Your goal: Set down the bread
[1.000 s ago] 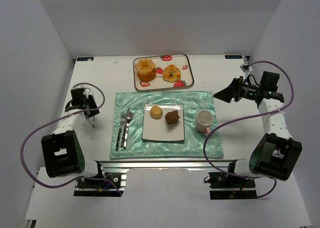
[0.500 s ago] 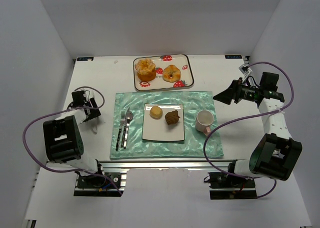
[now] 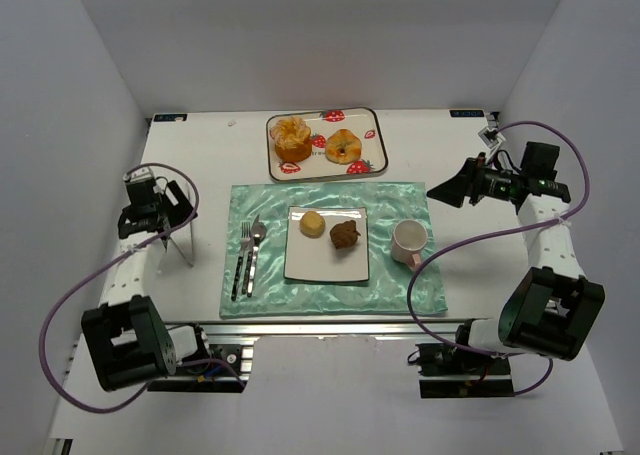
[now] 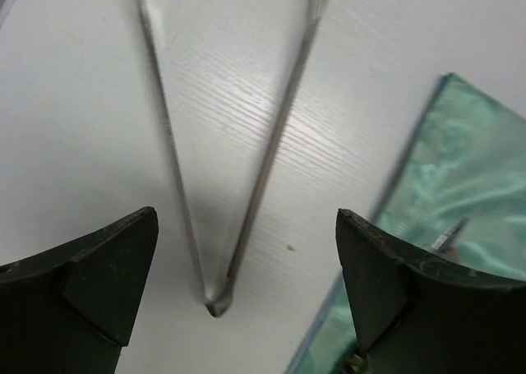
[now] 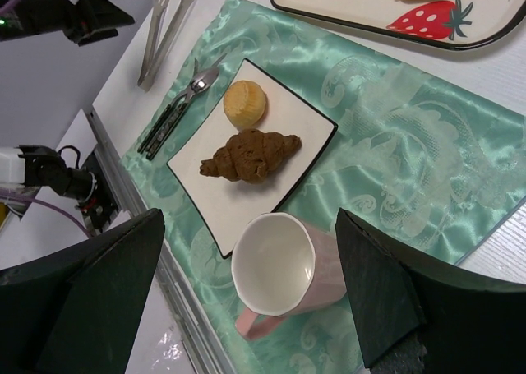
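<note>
Left gripper [image 4: 246,259] hangs wide open right over the tongs [image 4: 271,160], whose hinge points at the near edge, long axis running near-to-far. The two roundish breads [image 3: 291,138] on the far tray [image 3: 375,140] lie back and right of it. The right gripper [image 3: 447,190] looks nearer to them, also spread open.

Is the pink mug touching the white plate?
Apart. The top external view shows a strip of green placemat between the mug and the plate.
</note>
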Robot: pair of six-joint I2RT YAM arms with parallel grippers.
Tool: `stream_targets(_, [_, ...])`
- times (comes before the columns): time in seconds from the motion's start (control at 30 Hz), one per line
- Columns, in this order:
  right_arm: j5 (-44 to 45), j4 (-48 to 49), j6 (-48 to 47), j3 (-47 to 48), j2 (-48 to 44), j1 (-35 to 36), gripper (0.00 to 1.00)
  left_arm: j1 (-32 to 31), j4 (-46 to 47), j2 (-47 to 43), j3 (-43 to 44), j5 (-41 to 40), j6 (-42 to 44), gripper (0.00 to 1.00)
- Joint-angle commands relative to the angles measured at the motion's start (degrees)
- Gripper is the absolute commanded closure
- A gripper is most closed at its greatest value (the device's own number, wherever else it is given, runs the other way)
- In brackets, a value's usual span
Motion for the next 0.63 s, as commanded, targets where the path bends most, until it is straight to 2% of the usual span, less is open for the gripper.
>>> stream_targets(0.0, [-1.1,-2.5,-2.0,3.0,0.2,-0.2,0.11,-0.7,-5.7,-5.2,3.2,9.1,-4.6,0.02])
stream_targets(0.13, [-1.1,-3.7,-2.3,3.9,1.1,-0.3,0.11,-3.9,-12.9,-11.0,7.4,9.8,-8.2,0.02])
stream_targets(0.3, [-1.0,-4.2,-2.2,4.6,2.0,-0.2,0.11,-4.2,-14.1,-20.6,9.9,11.8,-9.1,0.02])
stream_targets(0.43, [0.1,-4.5,-2.2,4.9,2.0,-0.2,0.11,-4.4,-15.3,-22.6,11.9,13.2,-10.3,0.02])
stream_targets(0.6, [0.9,-5.5,-2.6,5.2,1.8,-0.2,0.11,-4.4,-13.9,-23.4,12.1,16.9,-7.8,0.02])
